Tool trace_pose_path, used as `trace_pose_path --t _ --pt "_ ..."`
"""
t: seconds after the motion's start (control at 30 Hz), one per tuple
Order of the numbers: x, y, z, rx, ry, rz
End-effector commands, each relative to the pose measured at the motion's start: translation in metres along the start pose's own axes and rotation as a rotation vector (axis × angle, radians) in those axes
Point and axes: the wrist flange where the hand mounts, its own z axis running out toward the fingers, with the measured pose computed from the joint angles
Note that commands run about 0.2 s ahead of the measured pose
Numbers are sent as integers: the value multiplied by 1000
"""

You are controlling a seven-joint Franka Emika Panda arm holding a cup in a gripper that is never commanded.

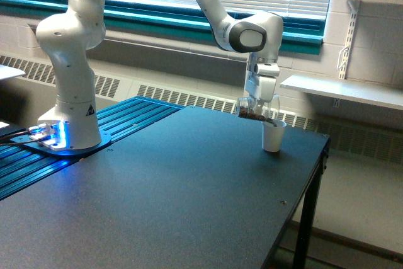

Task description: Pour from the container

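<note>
Exterior view: pincer [258, 104] clasps tilted container [253, 111] over white cup [272, 135] near table edge [326, 146]

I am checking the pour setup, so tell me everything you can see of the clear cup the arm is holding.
The clear cup is small, with see-through walls that look like plastic, and brown grainy material shows inside. The pincer grips it from the side. It is tipped on its side, its mouth toward the exterior view's right, just over the rim of the white paper cup standing on the dark table. Whether the two cups touch cannot be told.
</note>
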Motion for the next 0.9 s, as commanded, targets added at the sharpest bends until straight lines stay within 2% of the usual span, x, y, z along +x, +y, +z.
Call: trace_pose_path --t 0.03,0.9 --pt "1 -1 -2 -9 2 -19" --pt "-1 -4 0 -29 -9 -45"
